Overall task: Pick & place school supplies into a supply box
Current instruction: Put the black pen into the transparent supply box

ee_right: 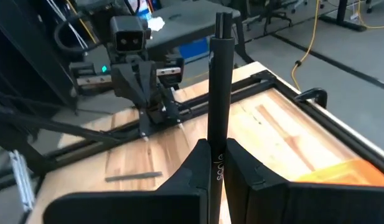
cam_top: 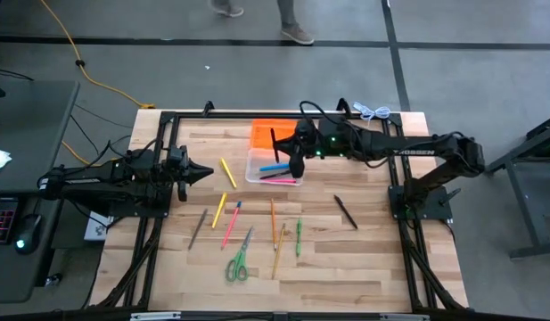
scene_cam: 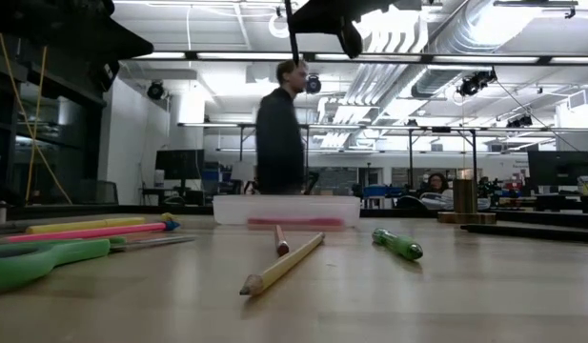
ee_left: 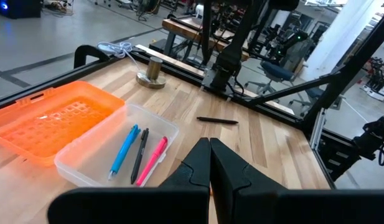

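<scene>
A grey workshop floor surrounds a pale wooden bench [cam_top: 364,267] framed by black rails, and a person [scene_cam: 279,133] stands in the room beyond it. The small clear rectangular plastic supply box [cam_top: 257,169], with its bright orange lid [cam_top: 273,134] folded open behind it, sits near the bench's far edge and already holds a blue pen [ee_left: 124,149], a black pen [ee_left: 140,154] and a pink marker [ee_left: 153,158]. The right gripper [cam_top: 295,160] hangs directly above the box, its jaws clamped on a slim dark marker [ee_right: 219,93] that stands upright between them. The left gripper [cam_top: 203,172] waits left of the box, jaws pressed together and holding nothing. Just left of the box lies a yellow pencil [cam_top: 227,172]. In front of the box, toward the near edge, are spread a pink pen [cam_top: 231,224], an orange pencil [cam_top: 273,219], a green pen [cam_top: 299,237] and green-handled scissors [cam_top: 238,261]. A dark brown pen [cam_top: 346,211] lies to the box's right.
</scene>
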`<state>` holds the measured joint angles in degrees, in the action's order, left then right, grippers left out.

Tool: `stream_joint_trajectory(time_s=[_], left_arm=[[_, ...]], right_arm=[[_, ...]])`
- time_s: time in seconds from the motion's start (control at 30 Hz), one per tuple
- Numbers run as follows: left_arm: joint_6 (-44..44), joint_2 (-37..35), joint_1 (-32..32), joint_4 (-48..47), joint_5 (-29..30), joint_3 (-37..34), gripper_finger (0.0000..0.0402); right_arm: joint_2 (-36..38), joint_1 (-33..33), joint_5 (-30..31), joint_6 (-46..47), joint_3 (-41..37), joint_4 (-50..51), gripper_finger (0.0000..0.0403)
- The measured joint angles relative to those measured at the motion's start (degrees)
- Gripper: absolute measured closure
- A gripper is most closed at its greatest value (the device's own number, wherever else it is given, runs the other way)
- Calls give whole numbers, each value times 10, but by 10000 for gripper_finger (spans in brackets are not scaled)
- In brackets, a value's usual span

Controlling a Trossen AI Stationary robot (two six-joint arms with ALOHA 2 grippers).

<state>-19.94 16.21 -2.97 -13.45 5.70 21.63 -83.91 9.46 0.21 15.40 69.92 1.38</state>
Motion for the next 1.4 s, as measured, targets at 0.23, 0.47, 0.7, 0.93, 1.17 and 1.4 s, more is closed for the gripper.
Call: stream_joint_trajectory(time_s=[0.23,0.47,0.7,0.93,1.17,1.4], left_arm=[[0,0,0,0,0,0,369],[2,0,0,-1,0,0,369],[2,0,0,-3,0,0,369],[2,0,0,-4,0,0,369],[2,0,0,-4,0,0,369],[2,0,0,-4,0,0,369]], right_arm=[[-71,12,3,-42,126,160,395],[-135,15,8,-80,217,255,397],[-156,14,6,-90,236,277,394],[-155,15,9,-95,236,288,397],[-189,14,3,-102,236,305,393],[-235,15,4,-126,236,331,392]])
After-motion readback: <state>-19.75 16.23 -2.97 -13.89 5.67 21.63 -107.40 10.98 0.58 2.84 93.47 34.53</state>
